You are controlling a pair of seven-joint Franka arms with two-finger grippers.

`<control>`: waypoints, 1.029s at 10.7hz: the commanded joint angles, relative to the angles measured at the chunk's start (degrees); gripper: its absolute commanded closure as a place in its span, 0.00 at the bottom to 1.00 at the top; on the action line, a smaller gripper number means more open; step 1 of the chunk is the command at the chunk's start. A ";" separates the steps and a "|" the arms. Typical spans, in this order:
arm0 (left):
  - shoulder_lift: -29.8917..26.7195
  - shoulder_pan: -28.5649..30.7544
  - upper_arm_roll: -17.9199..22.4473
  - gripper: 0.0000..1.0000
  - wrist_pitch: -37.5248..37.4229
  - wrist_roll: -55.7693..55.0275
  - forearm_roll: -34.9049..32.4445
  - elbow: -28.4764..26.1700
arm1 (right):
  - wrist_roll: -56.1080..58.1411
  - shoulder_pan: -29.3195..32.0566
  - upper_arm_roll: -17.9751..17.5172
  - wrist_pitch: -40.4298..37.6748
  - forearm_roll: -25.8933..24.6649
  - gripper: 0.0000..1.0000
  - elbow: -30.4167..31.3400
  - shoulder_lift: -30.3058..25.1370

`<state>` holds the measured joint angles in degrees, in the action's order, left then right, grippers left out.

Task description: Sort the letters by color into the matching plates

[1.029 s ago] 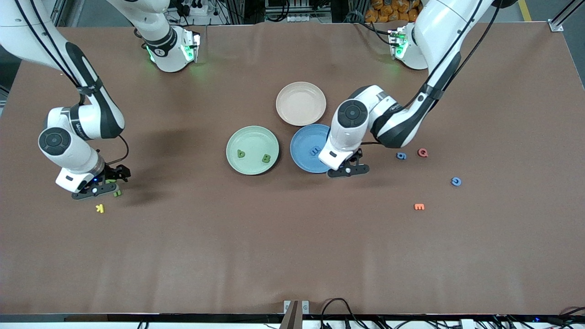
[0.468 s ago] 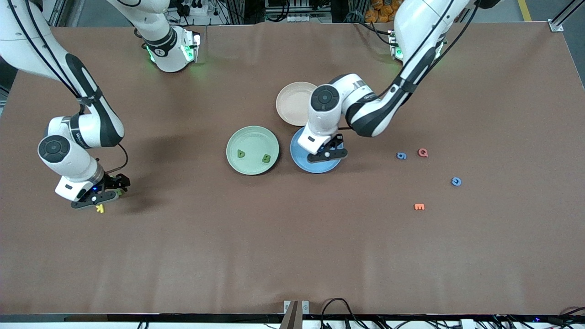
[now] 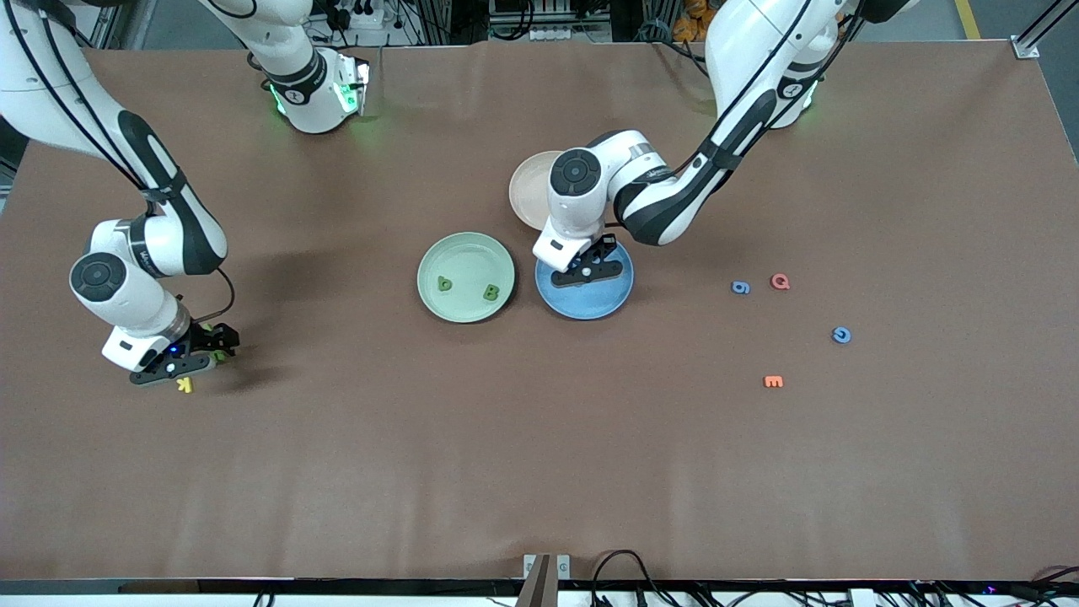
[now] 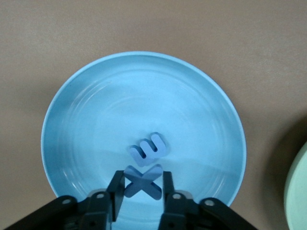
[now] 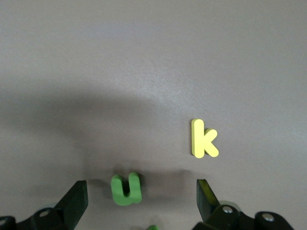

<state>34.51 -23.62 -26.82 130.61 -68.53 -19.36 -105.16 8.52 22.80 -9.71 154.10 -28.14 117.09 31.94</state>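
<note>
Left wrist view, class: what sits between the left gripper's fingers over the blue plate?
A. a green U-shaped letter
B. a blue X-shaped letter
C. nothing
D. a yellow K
B: the blue X-shaped letter sits between the left gripper fingers above the blue plate, next to another blue letter lying in the plate.

A matt, faintly rippled brown cloth-like cover (image 3: 539,438) is spread over the table. The round blue plate (image 4: 96,105) is seen with a smooth satin finish (faint concentric rings show in its floor), and the pale green plate (image 3: 465,253) and beige plate (image 3: 527,190) look equally matt. The blue foam X-shaped letter (image 4: 143,182) and blue foam E-shaped letter (image 4: 148,148) appear soft and dull, as do the green foam U-shaped letter (image 5: 126,189) and yellow foam K-shaped letter (image 5: 203,139). The black gripper fingers (image 4: 117,196) look like matt plastic; the arm shells (image 3: 582,194) are glossy white.
</note>
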 commanded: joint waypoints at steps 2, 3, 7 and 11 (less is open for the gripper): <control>-0.14 0.06 0.54 0.00 -0.53 0.06 0.29 1.00 | -0.61 1.37 -1.01 0.85 -0.69 0.00 -0.64 0.93; -0.58 0.32 0.81 0.00 -0.53 0.33 0.20 1.09 | -0.70 1.46 -1.36 0.94 -0.60 0.00 -0.64 1.02; -3.57 6.91 1.25 0.00 -2.54 11.90 0.20 1.36 | -3.33 1.72 -1.98 1.29 -0.60 0.00 -0.55 1.81; -6.90 12.70 1.16 0.00 -4.38 21.93 0.12 0.13 | -5.35 2.78 -2.16 1.21 -0.60 0.00 -0.55 2.61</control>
<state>31.18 -13.28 -25.40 128.62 -51.26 -19.37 -103.21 4.94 23.59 -10.64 154.94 -28.08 117.08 33.27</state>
